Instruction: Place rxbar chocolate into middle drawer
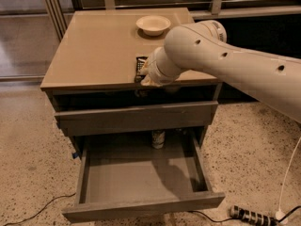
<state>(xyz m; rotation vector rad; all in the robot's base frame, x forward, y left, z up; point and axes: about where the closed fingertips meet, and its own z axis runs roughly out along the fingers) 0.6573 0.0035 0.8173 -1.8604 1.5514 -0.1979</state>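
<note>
The gripper [144, 78] is held at the cabinet's [94, 51] front edge, by the bar [140, 64]; its grip cannot be told. Below the cabinet top, the drawer [141, 207] is left open.

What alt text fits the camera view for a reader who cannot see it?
The robot's gripper sits at the front edge of a tan cabinet top, at the black rxbar chocolate. Below, the middle drawer is pulled open, with a small container at its back; a cream bowl stands farther back on top.

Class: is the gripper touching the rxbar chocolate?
Cannot tell. Camera view: the gripper, at the cabinet top's front edge, overlaps the rxbar chocolate; the wrist hides any contact.
</note>
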